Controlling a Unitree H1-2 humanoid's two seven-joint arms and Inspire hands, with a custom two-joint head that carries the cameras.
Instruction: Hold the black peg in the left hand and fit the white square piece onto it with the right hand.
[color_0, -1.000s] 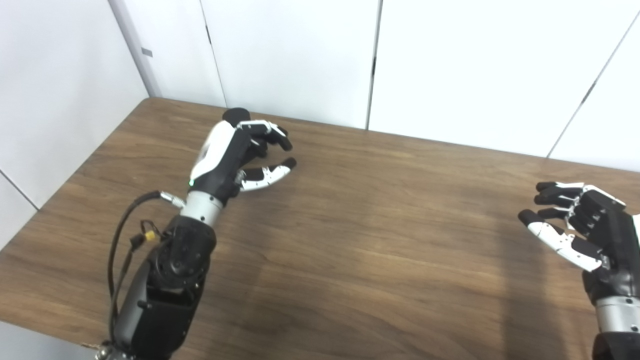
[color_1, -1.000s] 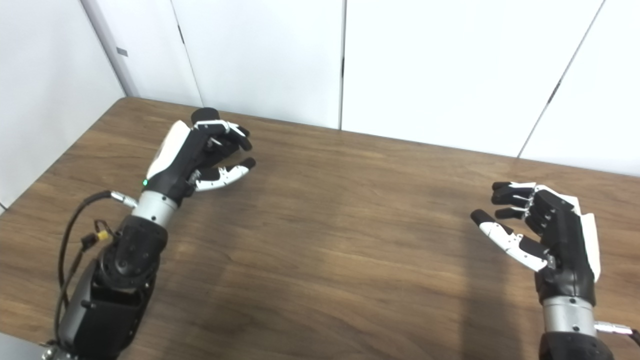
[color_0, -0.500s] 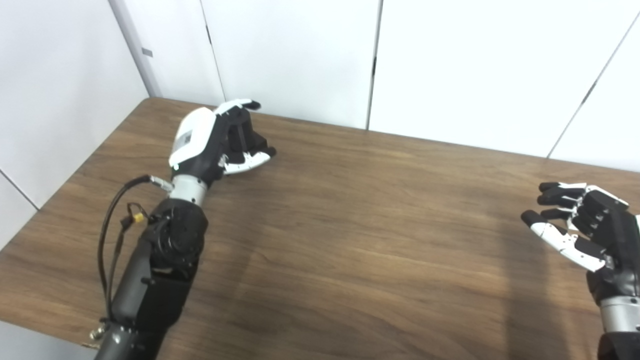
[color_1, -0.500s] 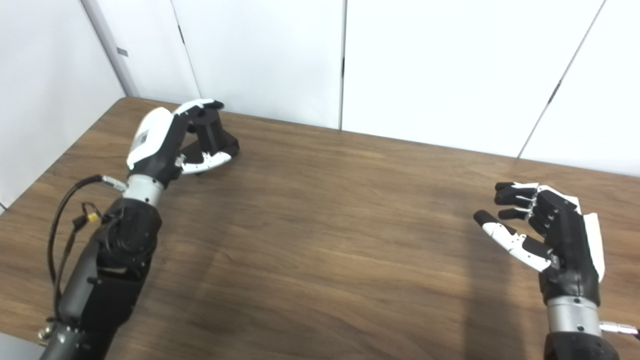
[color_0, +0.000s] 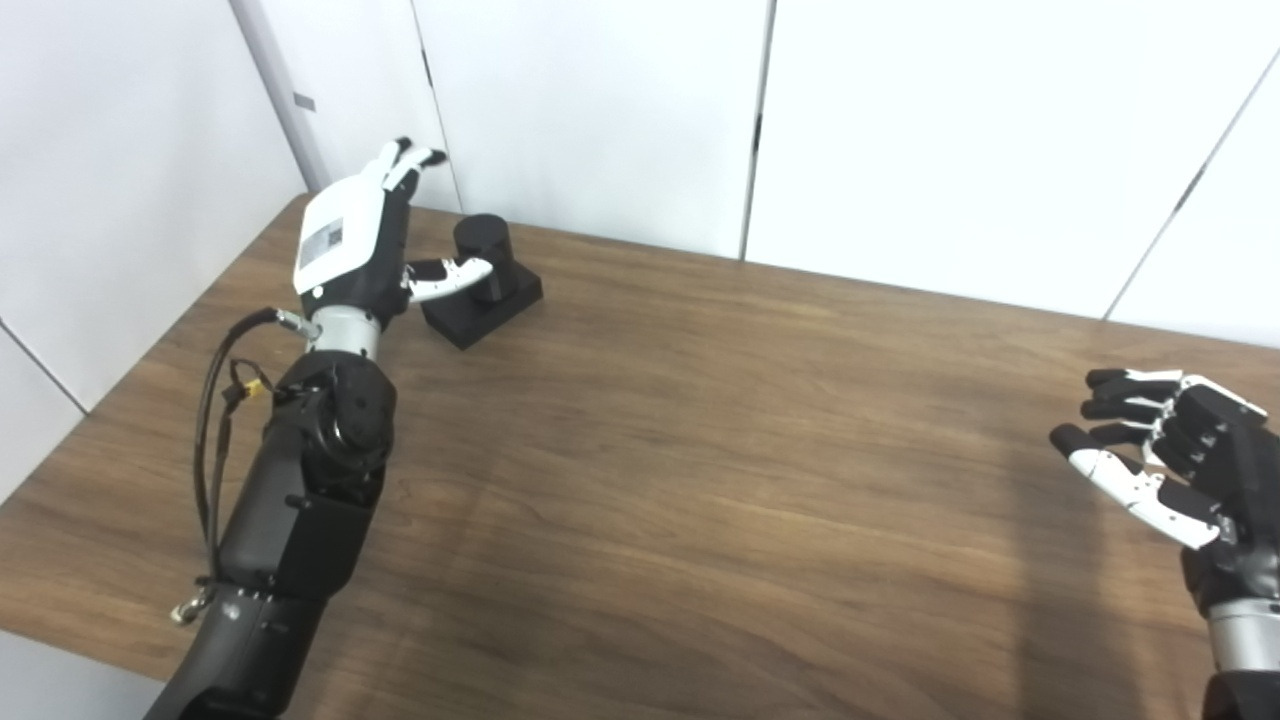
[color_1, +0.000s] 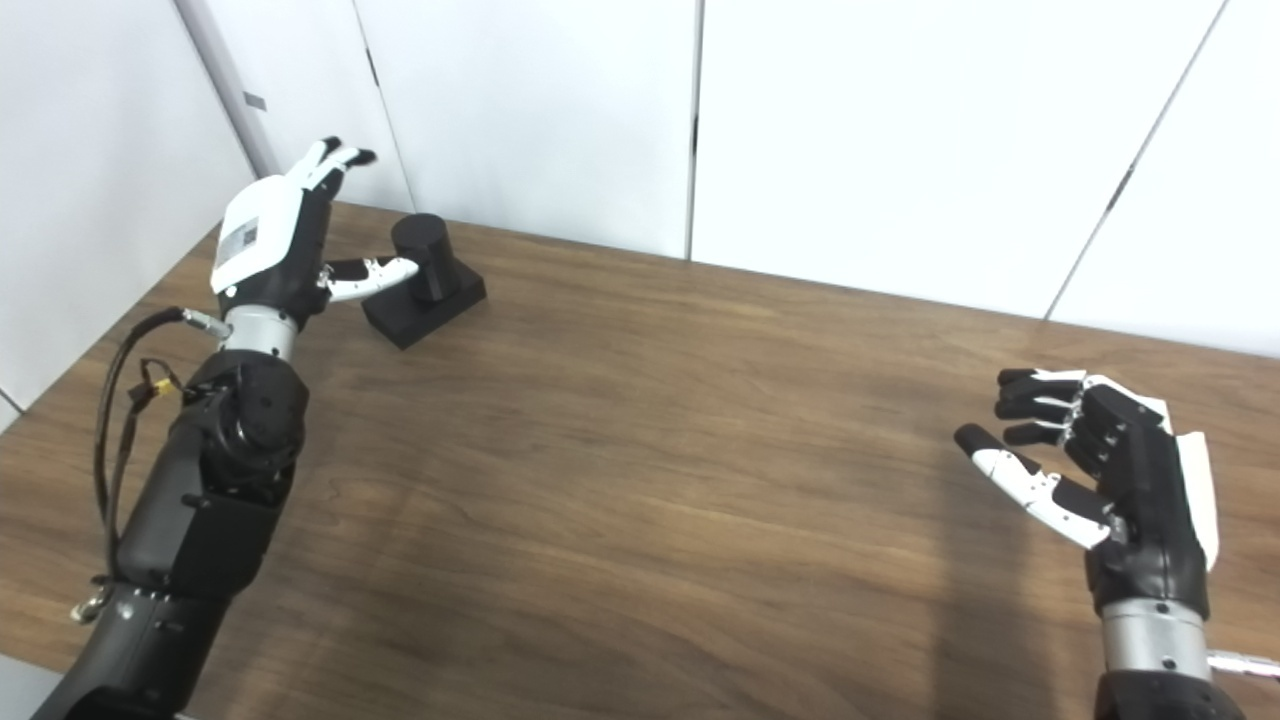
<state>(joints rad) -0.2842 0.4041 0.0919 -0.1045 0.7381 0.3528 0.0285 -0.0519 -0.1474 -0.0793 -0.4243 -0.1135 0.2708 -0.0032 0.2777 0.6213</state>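
Black peg stands free beside splayed left hand.

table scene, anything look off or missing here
The white square piece is nowhere in view. Only the black peg stands on the table, its base skewed to the edge. Left hand is open beside it; right hand is open, empty.

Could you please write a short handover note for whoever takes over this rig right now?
Left hand: open, fingers raised, thumb beside the black peg, not gripping it.
Right hand: open, holding nothing, hovering at the table's right side.
Black peg stands upright on its square base at the far left of the table.
White square piece: not in view.
Done: nothing yet.
Left: grasp the peg, find the piece, fit it.
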